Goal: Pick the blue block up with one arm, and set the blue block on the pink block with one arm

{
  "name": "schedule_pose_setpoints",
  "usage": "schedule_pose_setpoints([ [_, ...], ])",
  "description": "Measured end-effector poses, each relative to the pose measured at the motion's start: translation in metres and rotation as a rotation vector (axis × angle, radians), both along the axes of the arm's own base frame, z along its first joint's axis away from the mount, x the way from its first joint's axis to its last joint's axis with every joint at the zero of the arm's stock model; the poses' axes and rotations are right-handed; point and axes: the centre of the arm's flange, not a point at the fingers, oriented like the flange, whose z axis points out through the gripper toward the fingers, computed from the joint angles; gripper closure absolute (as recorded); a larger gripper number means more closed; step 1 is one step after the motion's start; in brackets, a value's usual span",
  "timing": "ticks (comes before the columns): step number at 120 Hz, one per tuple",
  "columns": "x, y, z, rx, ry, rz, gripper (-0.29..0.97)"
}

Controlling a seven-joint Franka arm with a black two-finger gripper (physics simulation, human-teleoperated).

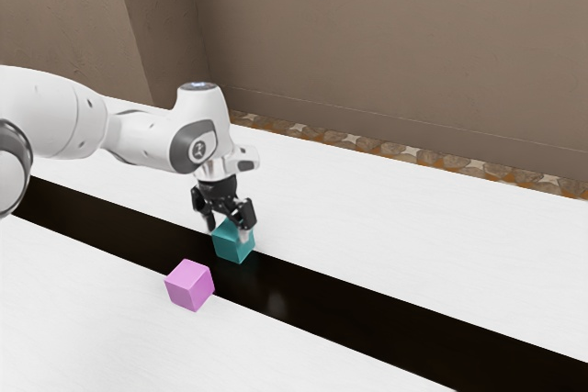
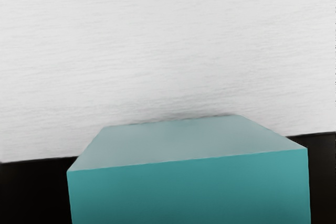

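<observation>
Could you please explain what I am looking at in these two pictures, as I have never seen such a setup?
This is a simulated white robot arm with a black two-finger gripper at its end. One picture comes from a camera beside the arm, the other from a camera on the arm's hand. On the white table, which has a dark strip across it, are a blue block and a pink block, apart from each other. The gripper is down at the blue block, which looks large in the wrist view. Whether it already grips the block, I cannot tell.
</observation>
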Motion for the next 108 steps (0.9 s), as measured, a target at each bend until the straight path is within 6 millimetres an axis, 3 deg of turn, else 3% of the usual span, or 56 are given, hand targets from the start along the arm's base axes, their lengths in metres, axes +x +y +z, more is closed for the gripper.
schedule_pose_setpoints([
  [77,-0.005,-0.007,-0.011,0.004,-0.063,0.083,0.00],
  [108,-0.009,-0.007,-0.016,0.005,-0.080,0.085,0.08],
])
